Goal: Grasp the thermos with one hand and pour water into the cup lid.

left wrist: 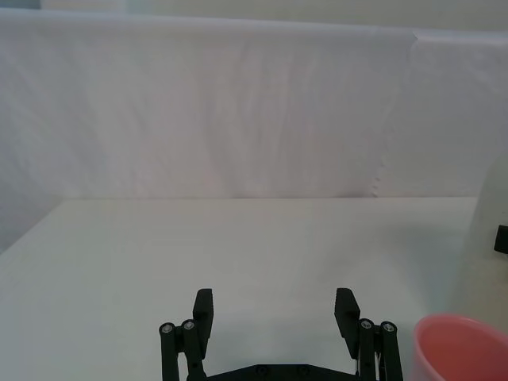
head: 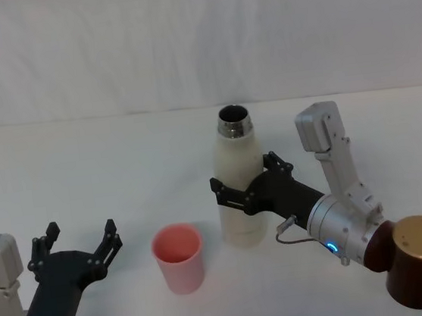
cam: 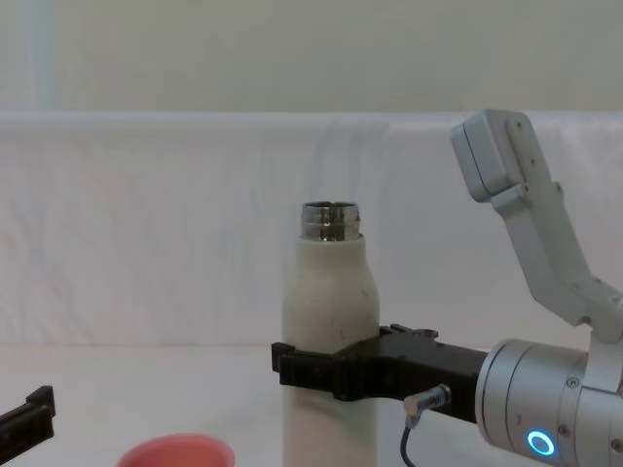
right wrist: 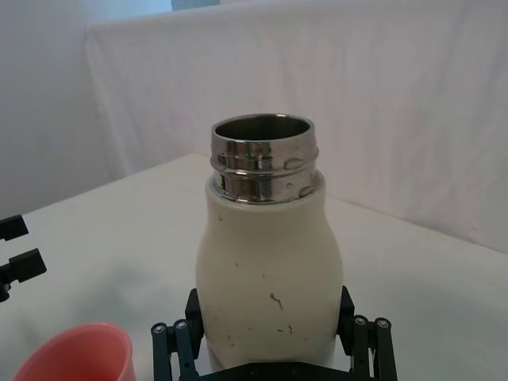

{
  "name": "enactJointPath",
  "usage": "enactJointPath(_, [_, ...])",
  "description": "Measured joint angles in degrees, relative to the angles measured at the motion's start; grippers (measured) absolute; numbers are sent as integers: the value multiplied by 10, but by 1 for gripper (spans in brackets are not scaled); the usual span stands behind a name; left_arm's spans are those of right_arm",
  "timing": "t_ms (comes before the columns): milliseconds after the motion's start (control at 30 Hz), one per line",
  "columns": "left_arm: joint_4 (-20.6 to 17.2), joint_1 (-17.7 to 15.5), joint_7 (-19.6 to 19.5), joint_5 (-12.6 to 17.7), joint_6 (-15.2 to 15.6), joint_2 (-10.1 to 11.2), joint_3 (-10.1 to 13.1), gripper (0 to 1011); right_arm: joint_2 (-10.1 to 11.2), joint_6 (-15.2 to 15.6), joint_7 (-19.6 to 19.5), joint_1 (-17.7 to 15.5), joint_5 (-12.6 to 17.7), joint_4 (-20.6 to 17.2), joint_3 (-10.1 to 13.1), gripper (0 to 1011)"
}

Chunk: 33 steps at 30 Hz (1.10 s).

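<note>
Near the front left corner of the white table, the left gripper is resting idle, its two black fingers spread wide apart and gripping nothing. In the left wrist view the same gripper is showing both fingers apart over bare table.

Just to the right of it, near the front edge of the table, the cup lid is standing upright with its open mouth facing up. It is salmon-pink, and it is standing close beside the thermos without touching it. In the chest view only its rim is showing.

The thermos is standing upright about the middle of the table, a little toward the front edge. Its cream body is carrying small dark scuffs, and its steel neck is open, with no cap on it.

The right gripper is reaching in from the right side and is standing open around the lower half of the thermos's body, one finger on each side. The right wrist view is showing the fingers open on both sides of the bottle.
</note>
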Motion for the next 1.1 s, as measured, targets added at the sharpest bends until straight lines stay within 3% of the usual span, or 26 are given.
enactJointPath(633, [0,0,0,0,0,0,0,1001,32,0,-23,-22,7,-45,-16,1001])
enactJointPath(1100, [0,0,0,0,0,0,0,1001,58,-12,-33,-67,17,-101,-9,1001])
